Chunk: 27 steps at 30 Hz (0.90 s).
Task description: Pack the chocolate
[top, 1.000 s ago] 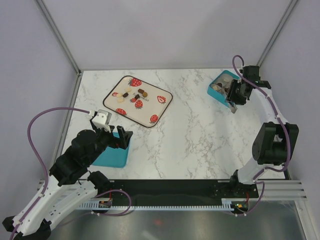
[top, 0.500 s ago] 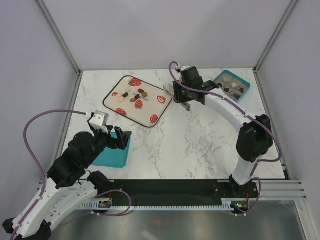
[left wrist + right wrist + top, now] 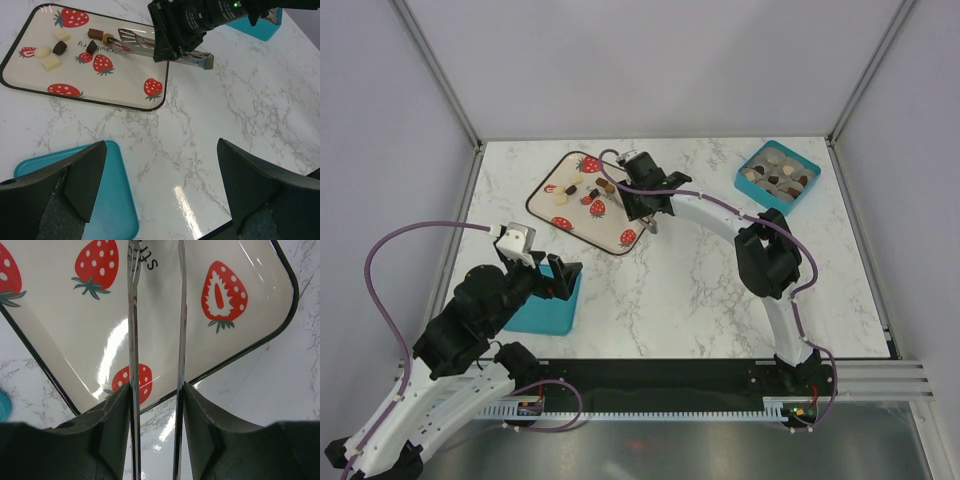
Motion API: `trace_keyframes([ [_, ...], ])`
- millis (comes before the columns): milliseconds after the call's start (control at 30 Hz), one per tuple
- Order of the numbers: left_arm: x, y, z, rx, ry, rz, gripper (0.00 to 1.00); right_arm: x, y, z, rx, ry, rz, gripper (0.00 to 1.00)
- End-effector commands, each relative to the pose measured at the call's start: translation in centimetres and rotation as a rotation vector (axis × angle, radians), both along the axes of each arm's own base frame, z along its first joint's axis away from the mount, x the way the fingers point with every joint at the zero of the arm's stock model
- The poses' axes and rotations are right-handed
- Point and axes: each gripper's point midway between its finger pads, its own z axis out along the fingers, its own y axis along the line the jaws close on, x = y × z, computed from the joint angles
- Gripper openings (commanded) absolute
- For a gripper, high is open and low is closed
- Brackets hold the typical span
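— Where is the chocolate [image 3: 60, 47]?
— Several loose pieces, dark, brown and cream, lie scattered on the strawberry tray [image 3: 125, 75], at the far side of the counter [image 3: 700, 300] on the left arm's half. More pieces fill the teal box [image 3: 760, 197] in the far corner on the right arm's side.
— And the arms?
— The right arm [image 3: 705, 207] stretches across over the tray. Its jaws hold a pair of thin metal tongs, open and empty, their tips just beside a round brown piece. The left arm [image 3: 480, 305] hangs above a flat teal lid [image 3: 117, 200] near the front edge, its jaws spread wide and empty.
— The setting?
— A glossy white marble counter with grey veins, pale lilac walls [image 3: 650, 60] and aluminium posts [image 3: 435, 70] at the far corners.
— Any writing?
— Small dark lettering among the tray's strawberries, partly covered but readable as 'strawberry'.
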Motion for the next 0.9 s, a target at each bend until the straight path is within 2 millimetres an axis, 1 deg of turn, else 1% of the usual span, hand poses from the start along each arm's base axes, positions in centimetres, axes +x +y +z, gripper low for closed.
trace_keyframes([
  [0, 0.5, 0.4, 0.8, 0.012, -0.055, 0.018, 1.00, 2.0, 1.5, 1.8, 0.034, -0.074, -0.003, 0.51],
  [67, 0.5, 0.3, 0.9, 0.011, -0.056, 0.016, 1.00, 2.2, 1.9, 1.8, 0.038, -0.077, -0.001, 0.51],
  [133, 0.5, 0.4, 0.8, 0.012, -0.055, 0.016, 1.00, 2.4, 2.1, 1.4, 0.033, -0.075, -0.002, 0.52],
  [200, 0.5, 0.4, 0.8, 0.013, -0.054, 0.018, 1.00, 2.7, 2.3, 1.5, 0.039, -0.080, -0.003, 0.52],
  [233, 0.5, 0.3, 0.9, 0.011, -0.056, 0.017, 1.00, 2.8, 2.4, 1.1, 0.035, -0.074, -0.004, 0.52],
  [267, 0.5, 0.4, 0.8, 0.012, -0.055, 0.016, 1.00, 2.9, 2.6, 1.3, 0.041, -0.077, 0.000, 0.52],
  [333, 0.5, 0.4, 0.9, 0.010, -0.057, 0.020, 1.00, 3.0, 2.8, 0.9, 0.038, -0.068, 0.000, 0.52],
  [467, 0.5, 0.5, 0.9, 0.011, -0.058, 0.024, 1.00, 2.9, 3.0, 1.3, 0.046, -0.069, 0.006, 0.49],
  [500, 0.5, 0.5, 0.9, 0.011, -0.058, 0.023, 1.00, 2.8, 3.0, 1.6, 0.048, -0.071, 0.008, 0.47],
  [567, 0.5, 0.5, 0.9, 0.011, -0.058, 0.023, 1.00, 2.6, 2.6, 1.8, 0.039, -0.070, 0.003, 0.44],
  [600, 0.5, 0.5, 0.9, 0.011, -0.058, 0.023, 1.00, 2.6, 2.3, 2.7, 0.042, -0.082, -0.007, 0.43],
  [633, 0.5, 0.5, 0.8, 0.012, -0.057, 0.022, 1.00, 2.2, 2.0, 2.4, 0.030, -0.073, -0.011, 0.42],
  [667, 0.5, 0.4, 0.9, 0.011, -0.057, 0.021, 1.00, 2.0, 1.7, 2.5, 0.028, -0.071, -0.016, 0.41],
  [700, 0.5, 0.5, 0.9, 0.010, -0.059, 0.023, 1.00, 1.8, 1.2, 3.6, 0.026, -0.084, -0.024, 0.40],
  [733, 0.5, 0.5, 0.9, 0.011, -0.058, 0.023, 1.00, 1.2, 0.6, 3.1, 0.009, -0.070, -0.029, 0.40],
  [767, 0.5, 0.5, 1.0, 0.008, -0.061, 0.021, 1.00, 0.9, 0.0, 4.0, 0.009, -0.077, -0.037, 0.40],
  [800, 0.5, 0.5, 1.0, 0.008, -0.060, 0.021, 1.00, 0.5, -0.6, 4.1, -0.002, -0.069, -0.042, 0.39],
  [833, 0.5, 0.4, 1.0, 0.008, -0.060, 0.020, 1.00, -0.2, -1.2, 3.5, -0.016, -0.051, -0.040, 0.38],
  [867, 0.4, 0.5, 0.9, 0.007, -0.059, 0.020, 1.00, -0.8, -1.6, 4.7, -0.008, -0.064, -0.033, 0.38],
])
